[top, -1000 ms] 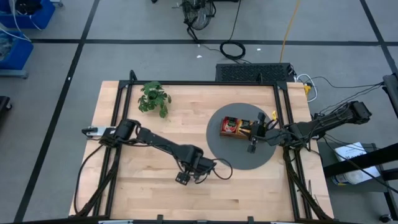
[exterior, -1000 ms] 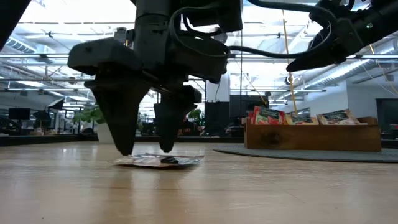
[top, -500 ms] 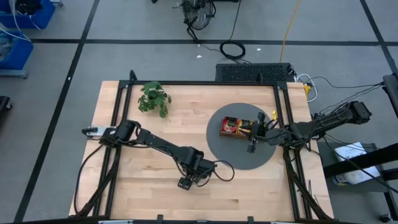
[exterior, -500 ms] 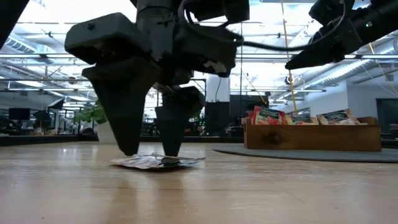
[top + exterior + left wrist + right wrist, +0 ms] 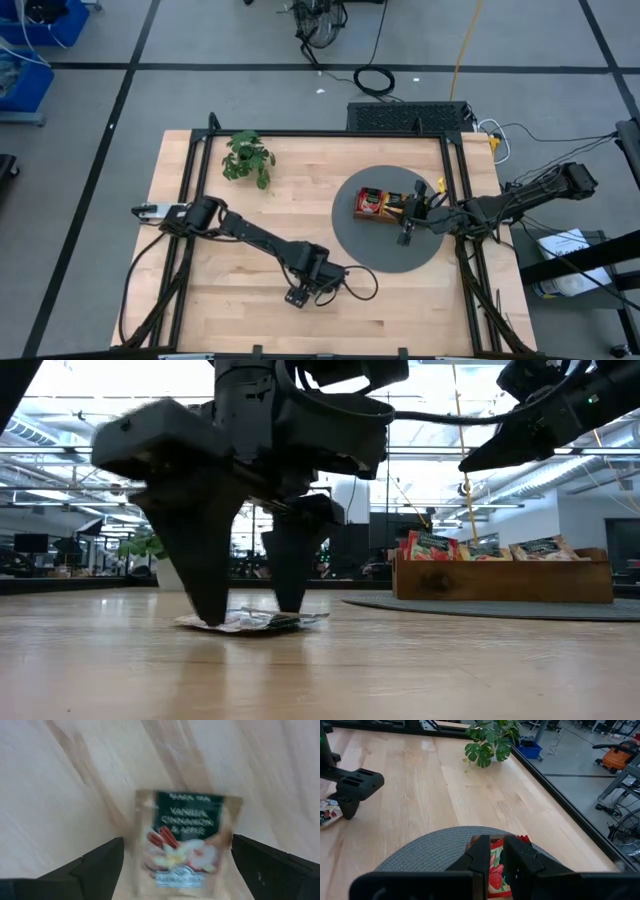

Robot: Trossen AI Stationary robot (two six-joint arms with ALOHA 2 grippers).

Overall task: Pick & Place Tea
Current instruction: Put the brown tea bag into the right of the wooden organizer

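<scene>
On a wooden table [image 5: 230, 235], the left gripper [image 5: 248, 605] stands with its fingers [image 5: 205, 575] spread wide, tips down at the tabletop. A white-green tea sachet [image 5: 185, 840] lies flat between those fingers, one finger on each side; whether they touch it is unclear. Farther right, the right gripper [image 5: 405, 237] hangs with its fingers together above a round grey mat [image 5: 365, 250]. Just beyond its fingertips sits a wooden tray [image 5: 500, 582] holding more sachets [image 5: 428, 546]. A leafy plant [image 5: 248, 158] stands well apart.
</scene>
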